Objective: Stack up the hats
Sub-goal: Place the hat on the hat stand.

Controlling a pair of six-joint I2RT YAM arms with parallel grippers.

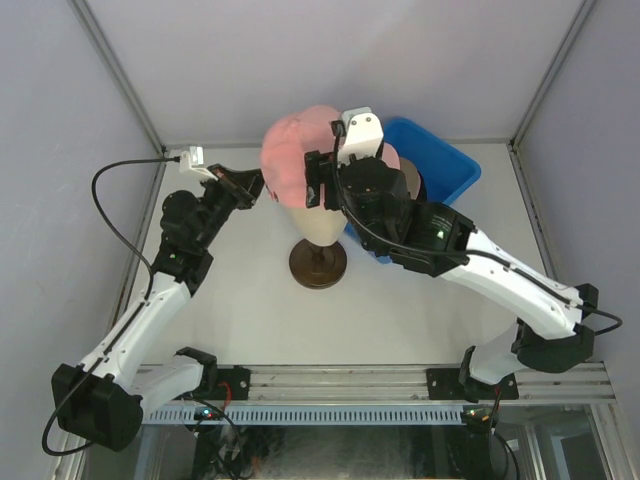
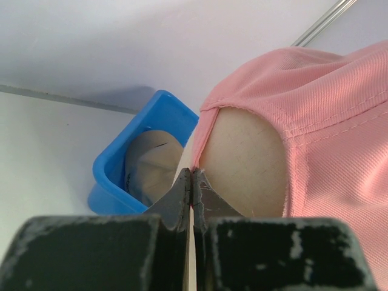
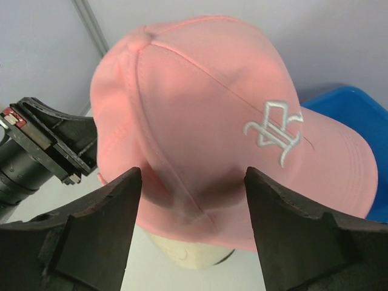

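1. Top external view: we see a pink cap (image 1: 295, 160) of soft cloth sitting on a smooth, egg-shaped beige dummy head (image 1: 318, 222), which stands on a round brown base on the white desk (image 1: 240, 310).
2. Behind and to the right stands a blue plastic bin (image 1: 445, 165) with rounded corners; its near side is hidden by the right arm.
3. The left pincer (image 1: 255, 188) reaches the cap's left side, and the right pincer (image 1: 318, 185) hangs above the crown.
4. The left wrist view gives what the overhead misses:
   - The cap's weave is fine and ribbed, with a stitched hem curving over the bare dummy head (image 2: 242, 163).
   - The left pincer (image 2: 191, 173) is pressed fully together, its tips right at that hem; we cannot tell whether cloth is caught between them.
   - A tan cap (image 2: 151, 163) lies crumpled in the bin (image 2: 112, 163).
5. Only the right wrist view shows the cap's front (image 3: 200, 121):
   - The panels are seamed, with a button on top and a white embroidered logo (image 3: 276, 130).
   - The right pincer (image 3: 193, 176) stands wide, its dark, scuffed fingers (image 3: 100, 230) either side of the cap without touching it.
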